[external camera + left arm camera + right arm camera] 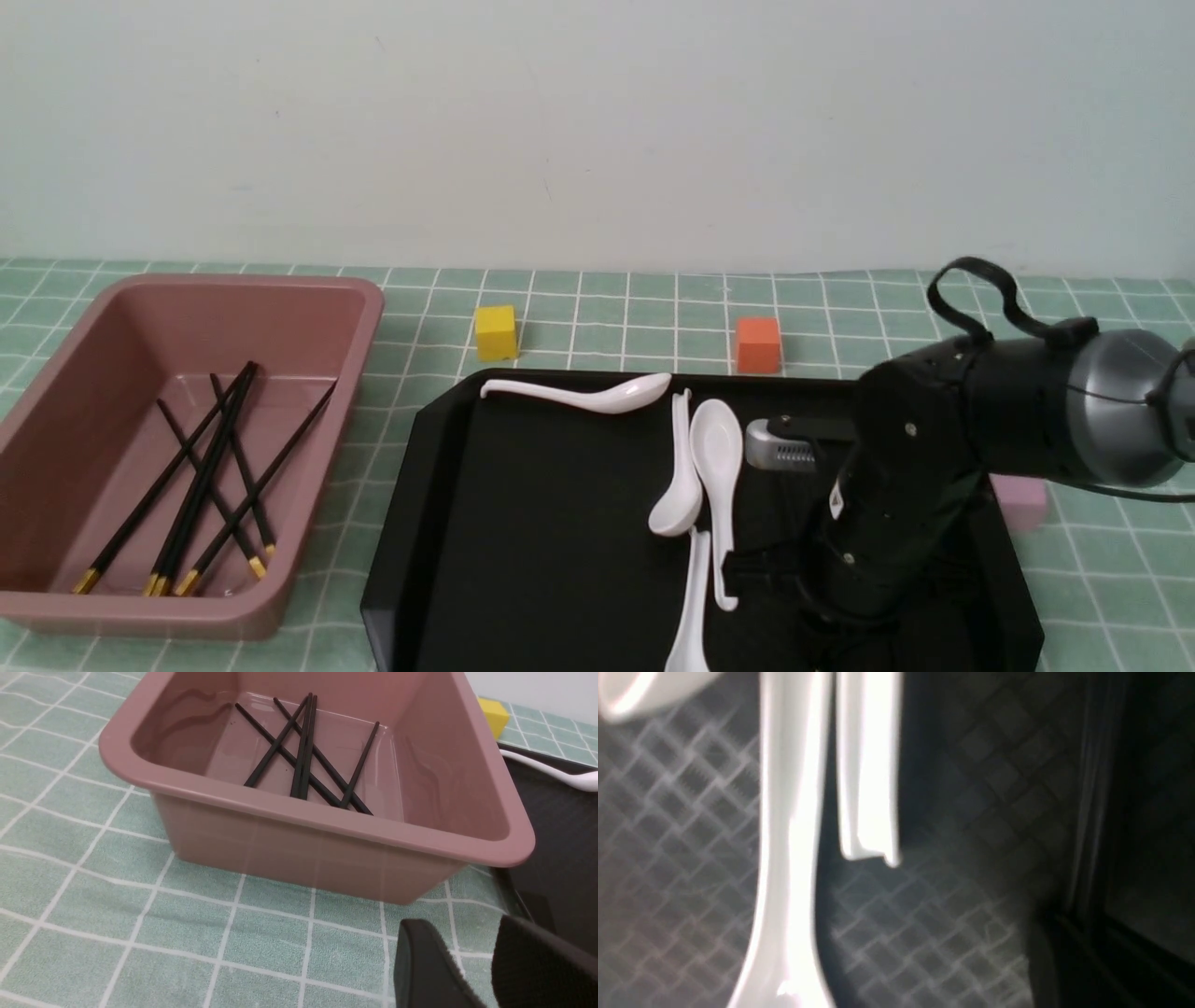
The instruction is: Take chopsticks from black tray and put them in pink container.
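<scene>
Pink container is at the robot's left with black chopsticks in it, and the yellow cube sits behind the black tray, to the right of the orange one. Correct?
The cubes are swapped: the yellow cube is to the left of the orange one, as the front view shows. The rest stands.

No readable text, label, brand or number; small white triangular mark on right arm (896,467), lettering illegible.

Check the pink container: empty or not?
Not empty: several black chopsticks lie crossed inside the pink container.
</scene>
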### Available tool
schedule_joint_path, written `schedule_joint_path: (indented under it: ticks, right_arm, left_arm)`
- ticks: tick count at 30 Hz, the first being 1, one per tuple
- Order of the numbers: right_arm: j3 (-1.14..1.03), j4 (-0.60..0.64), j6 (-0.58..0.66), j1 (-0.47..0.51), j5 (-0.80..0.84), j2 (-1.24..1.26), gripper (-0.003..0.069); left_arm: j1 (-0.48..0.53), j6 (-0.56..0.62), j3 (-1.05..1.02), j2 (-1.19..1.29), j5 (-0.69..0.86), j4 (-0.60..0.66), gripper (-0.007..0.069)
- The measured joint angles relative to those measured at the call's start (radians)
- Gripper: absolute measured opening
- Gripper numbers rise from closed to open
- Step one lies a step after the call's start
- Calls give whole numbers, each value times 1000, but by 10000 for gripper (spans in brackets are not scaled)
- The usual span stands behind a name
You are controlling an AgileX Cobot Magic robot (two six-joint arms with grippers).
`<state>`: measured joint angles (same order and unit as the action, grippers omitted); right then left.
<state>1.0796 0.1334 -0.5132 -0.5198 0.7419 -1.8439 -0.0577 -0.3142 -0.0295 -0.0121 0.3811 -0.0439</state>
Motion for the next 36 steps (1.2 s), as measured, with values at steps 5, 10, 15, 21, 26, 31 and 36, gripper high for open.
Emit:
schedule_joint_path:
  ticks: [5, 10, 15, 21, 26, 31, 36]
  right_arm:
    - [109, -26, 7, 0, 154, 85, 61]
    - [229, -7, 11, 0, 235, 151, 61]
    - [441, 179, 159, -28, 213, 140, 61]
    - [681, 394, 335, -129, 166, -18, 61]
    - [866, 568, 445, -219, 61, -243, 61]
    - [973, 727, 553, -270, -48, -405, 61]
    - [997, 921, 667, -292, -196, -541, 61]
  left_arm:
    - [0, 0, 0, 0, 0, 0, 239]
    - [0, 0, 0, 0, 1, 0, 239]
    - [0, 0, 0, 0, 0, 0, 239]
    - [0, 0, 0, 0, 1, 0, 239]
    - [0, 0, 0, 0, 1, 0, 239]
    - [0, 0, 0, 0, 1, 0, 239]
    - [0, 0, 0, 0, 1, 0, 239]
